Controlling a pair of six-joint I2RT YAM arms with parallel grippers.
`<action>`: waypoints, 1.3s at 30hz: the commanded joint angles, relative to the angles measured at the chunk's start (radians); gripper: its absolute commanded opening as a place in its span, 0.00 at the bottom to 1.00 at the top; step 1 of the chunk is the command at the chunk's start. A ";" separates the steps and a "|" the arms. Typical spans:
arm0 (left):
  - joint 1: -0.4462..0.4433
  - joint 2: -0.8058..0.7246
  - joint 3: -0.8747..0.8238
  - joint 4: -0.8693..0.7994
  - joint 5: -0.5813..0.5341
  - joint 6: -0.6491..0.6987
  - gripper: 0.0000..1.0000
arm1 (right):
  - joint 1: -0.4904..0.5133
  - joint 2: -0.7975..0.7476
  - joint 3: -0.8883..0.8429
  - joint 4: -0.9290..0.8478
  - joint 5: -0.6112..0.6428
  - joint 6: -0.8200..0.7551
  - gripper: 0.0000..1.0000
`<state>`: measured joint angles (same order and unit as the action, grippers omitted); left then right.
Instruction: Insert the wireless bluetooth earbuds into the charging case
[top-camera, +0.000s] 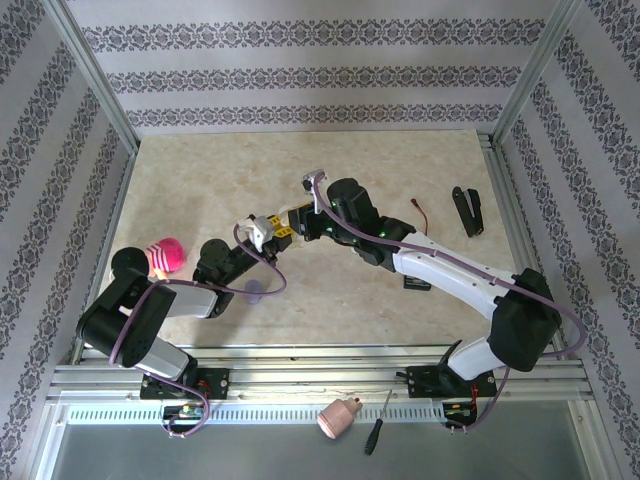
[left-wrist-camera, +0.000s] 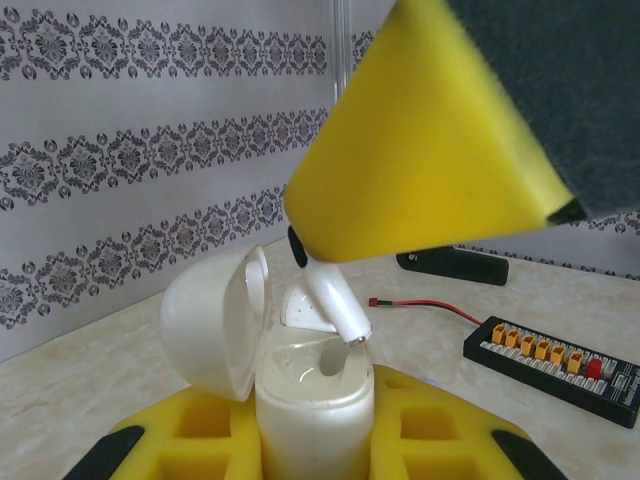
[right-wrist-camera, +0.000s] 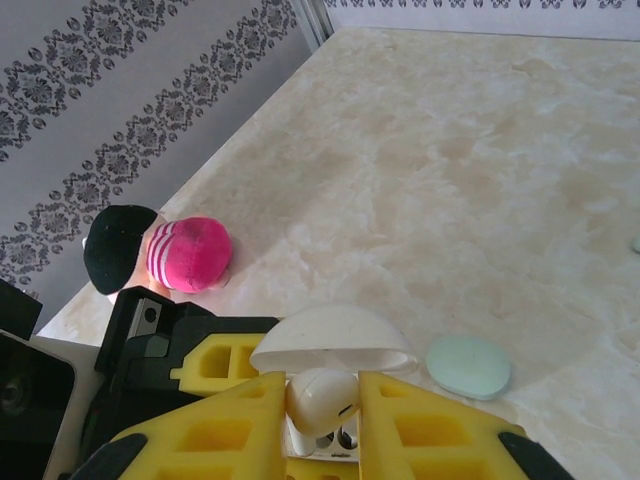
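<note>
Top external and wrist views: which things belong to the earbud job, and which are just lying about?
Job: white earbud, pinched by the right gripper; open white charging case, held by the left gripper.
Lying about: mint oval thing; pink striped ball; drill chuck; screwdriver; black connector board.
</note>
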<state>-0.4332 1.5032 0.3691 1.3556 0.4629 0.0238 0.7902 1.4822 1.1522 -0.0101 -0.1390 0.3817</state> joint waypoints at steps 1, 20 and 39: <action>-0.014 -0.002 0.020 0.071 0.003 -0.013 0.00 | 0.012 0.011 0.027 0.038 0.004 -0.023 0.21; -0.015 -0.041 0.005 0.065 -0.039 -0.029 0.00 | 0.013 0.012 -0.032 0.047 0.046 -0.038 0.21; -0.014 -0.056 -0.004 0.071 -0.069 -0.041 0.00 | 0.020 -0.016 -0.111 0.106 0.036 -0.010 0.21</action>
<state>-0.4389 1.4876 0.3618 1.3487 0.4210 0.0048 0.7971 1.4834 1.0790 0.1112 -0.1123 0.3634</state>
